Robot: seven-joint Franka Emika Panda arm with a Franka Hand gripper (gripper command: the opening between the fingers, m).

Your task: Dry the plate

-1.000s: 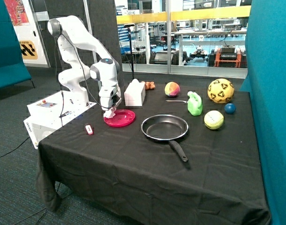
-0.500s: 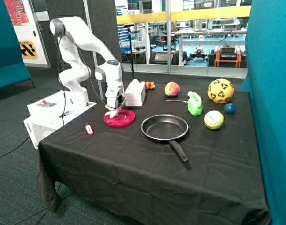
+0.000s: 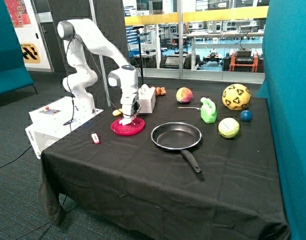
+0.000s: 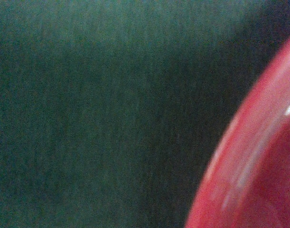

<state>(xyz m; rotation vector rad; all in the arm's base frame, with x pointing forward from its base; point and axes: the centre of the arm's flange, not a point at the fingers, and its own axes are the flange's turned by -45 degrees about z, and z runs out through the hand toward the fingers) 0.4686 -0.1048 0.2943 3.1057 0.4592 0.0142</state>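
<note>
Gripper (image 3: 126, 120) w/ white wad moved across plate (image 3: 134, 129) toward box; grip unclear.

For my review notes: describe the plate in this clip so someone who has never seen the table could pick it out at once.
On the black-clothed table, look at the end nearest the white robot arm, just in front of the white box. The plate lies flat there with the tool down over it. It is red-pink, round and low-rimmed, unlike the larger black frying pan beside it.
</note>
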